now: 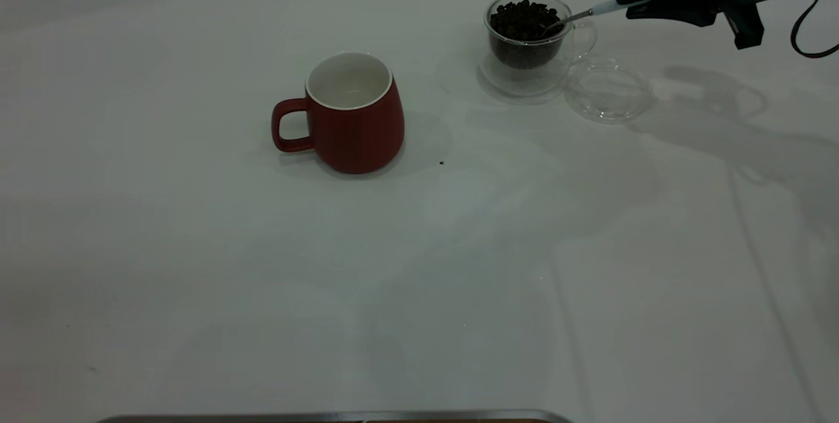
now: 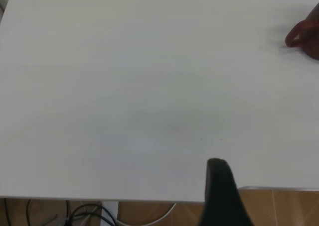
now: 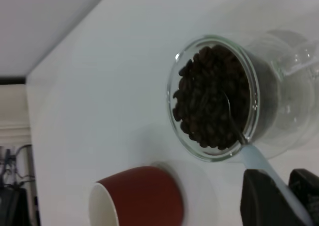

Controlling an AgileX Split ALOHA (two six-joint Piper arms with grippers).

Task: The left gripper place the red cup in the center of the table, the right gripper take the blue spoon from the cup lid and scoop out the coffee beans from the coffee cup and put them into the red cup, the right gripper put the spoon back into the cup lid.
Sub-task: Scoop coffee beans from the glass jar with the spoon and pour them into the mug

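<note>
While the right hand point(image 1: 632, 8) clamps the spoon point(image 1: 590, 13) handle, its bowl sits in the beans point(image 1: 524, 18) of the glass cup point(image 1: 527, 42); the mug point(image 1: 351, 115) waits mid-surface. The left hand is empty; whether it is open or closed I cannot tell. Wrist view: dig deeper, probably, then lift level.

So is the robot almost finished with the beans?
Not yet, about halfway. Done: the red cup stands mid-table, and the spoon is off the lid. In hand: the right hand holds the spoon with its bowl dipped in the beans in the glass cup. Left: the red cup looks empty inside, so beans must go in, then the spoon returns to the lid.
</note>
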